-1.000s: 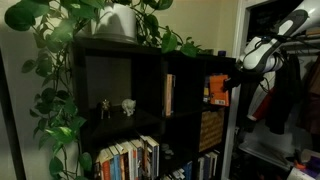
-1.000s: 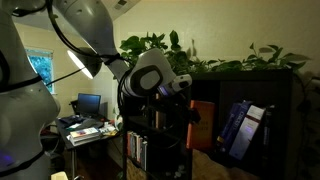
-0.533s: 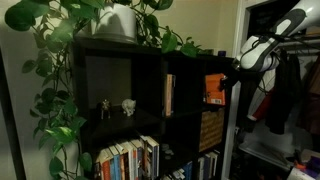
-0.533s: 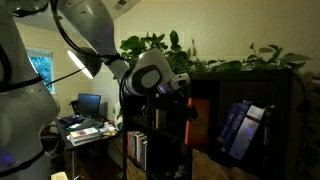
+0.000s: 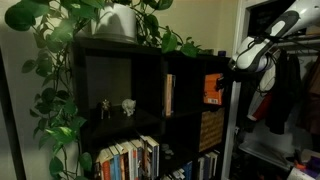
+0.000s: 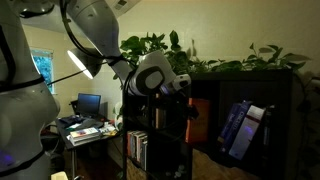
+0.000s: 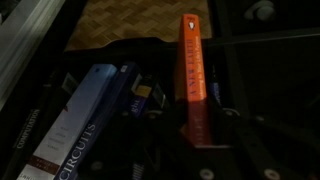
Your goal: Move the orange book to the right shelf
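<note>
The orange book (image 5: 212, 88) is upright at the front of the right shelf (image 5: 190, 70), the black cube compartment at the bookcase's upper right. My gripper (image 5: 227, 82) is shut on its outer edge. In an exterior view the book (image 6: 201, 124) stands just inside the compartment (image 6: 262, 88), with the gripper (image 6: 190, 113) beside it. In the wrist view the orange book (image 7: 192, 75) lies between my dark fingers (image 7: 200, 135), which grip its near end. The fingertips are dim.
Blue books (image 7: 85, 120) lean beside the orange one, also in an exterior view (image 6: 240, 128). A tan-spined book (image 5: 169, 95) stands in the next compartment to the left. Pale figurines (image 5: 128, 105) stand in the wider compartment. A woven basket (image 5: 210, 130) sits below. A leafy plant (image 5: 120, 22) tops the bookcase.
The gripper and the orange book have moved a little further into the compartment; less of the orange cover shows now.
</note>
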Motion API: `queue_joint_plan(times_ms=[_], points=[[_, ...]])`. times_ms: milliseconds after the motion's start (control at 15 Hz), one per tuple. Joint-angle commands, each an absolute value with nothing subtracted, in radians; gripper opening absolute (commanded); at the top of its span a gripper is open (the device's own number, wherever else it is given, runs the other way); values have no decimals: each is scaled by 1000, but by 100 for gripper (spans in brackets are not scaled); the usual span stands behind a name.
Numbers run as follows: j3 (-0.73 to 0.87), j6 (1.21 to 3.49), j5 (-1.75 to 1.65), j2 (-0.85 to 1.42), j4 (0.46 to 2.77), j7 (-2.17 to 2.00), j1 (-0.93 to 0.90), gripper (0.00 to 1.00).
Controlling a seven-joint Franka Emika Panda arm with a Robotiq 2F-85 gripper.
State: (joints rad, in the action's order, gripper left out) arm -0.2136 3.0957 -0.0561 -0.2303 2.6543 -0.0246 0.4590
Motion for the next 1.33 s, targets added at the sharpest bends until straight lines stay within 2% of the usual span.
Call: queue_joint_plan(times_ms=[0, 1067, 1133, 1267], points=[[-216, 3139, -43, -190, 2620, -42, 461, 10], [-208, 3236, -12, 23, 2472, -47, 462, 10], [-81, 3234, -1, 36, 2460, -33, 338, 10], [-35, 3235, 2, 60, 2438, -35, 302, 10]])
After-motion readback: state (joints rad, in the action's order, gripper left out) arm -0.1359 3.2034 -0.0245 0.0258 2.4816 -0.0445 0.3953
